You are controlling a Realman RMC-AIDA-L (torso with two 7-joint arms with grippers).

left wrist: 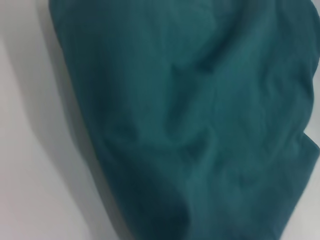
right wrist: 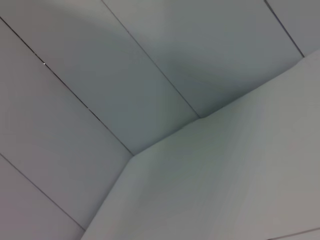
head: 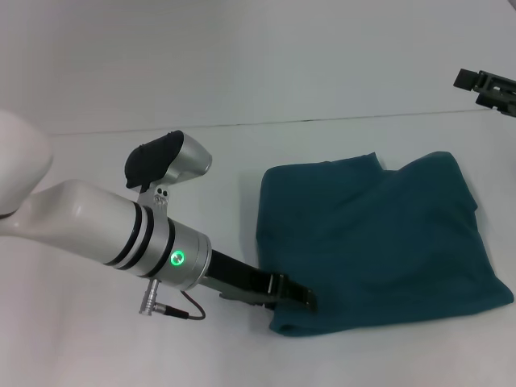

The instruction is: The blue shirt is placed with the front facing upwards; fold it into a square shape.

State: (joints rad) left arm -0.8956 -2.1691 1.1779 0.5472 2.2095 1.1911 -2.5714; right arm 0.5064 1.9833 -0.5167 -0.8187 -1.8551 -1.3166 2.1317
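The blue shirt [head: 375,238] lies folded into a rough, rumpled block right of centre on the white table [head: 97,355]. Left gripper [head: 300,297] sits at its near-left corner, open but closing; right gripper [head: 490,87] is parked far right, fully open. Risk: dragging that corner could pull the loose layers apart and skew the square.

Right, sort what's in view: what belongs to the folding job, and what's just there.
Part of the job:
- blue shirt, already folded into a rough block, plain side up
- left gripper, at the shirt's near left corner

Just there:
- right gripper, parked at the far right, away from the shirt
- white table
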